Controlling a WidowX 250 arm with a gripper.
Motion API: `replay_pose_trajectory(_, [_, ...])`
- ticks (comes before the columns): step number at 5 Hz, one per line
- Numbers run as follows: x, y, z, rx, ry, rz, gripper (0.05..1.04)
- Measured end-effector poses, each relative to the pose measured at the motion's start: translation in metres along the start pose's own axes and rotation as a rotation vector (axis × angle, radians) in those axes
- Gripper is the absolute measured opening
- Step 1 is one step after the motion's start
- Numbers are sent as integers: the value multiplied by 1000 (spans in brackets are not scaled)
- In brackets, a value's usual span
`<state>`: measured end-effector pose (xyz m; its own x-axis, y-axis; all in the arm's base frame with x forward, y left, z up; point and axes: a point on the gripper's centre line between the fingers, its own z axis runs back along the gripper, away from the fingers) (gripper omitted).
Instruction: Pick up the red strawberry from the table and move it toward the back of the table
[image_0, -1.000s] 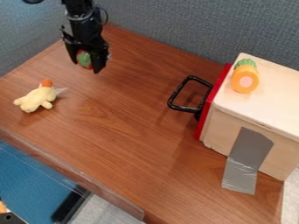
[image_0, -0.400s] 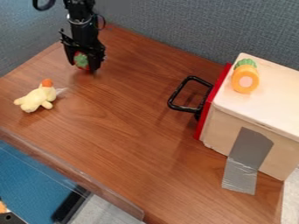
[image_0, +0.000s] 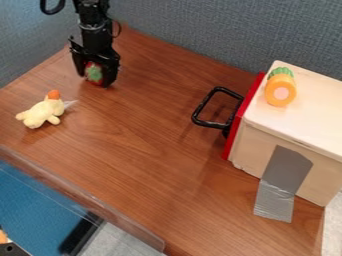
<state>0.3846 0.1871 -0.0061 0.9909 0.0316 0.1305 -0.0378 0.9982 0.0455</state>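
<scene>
In the upper left of the frame, the black jaws hang down over the table (image_0: 143, 135) and are grasping a red and green toy strawberry (image_0: 94, 73), one finger on each side of it. The strawberry sits low between the fingers, its green part turned toward the camera. I judge that a steady, moderate squeeze is best here, because a round thing may roll or slip out. The wrist should keep its downward angle, and any move should be slow, without sudden turning. The yellow plush duck (image_0: 41, 114) lies below and to the left, apart from the jaws, so some space from it should be kept.
</scene>
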Motion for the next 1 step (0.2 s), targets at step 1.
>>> replay_pose_trajectory(1, [10, -1, 28, -2, -62, -6, 1009])
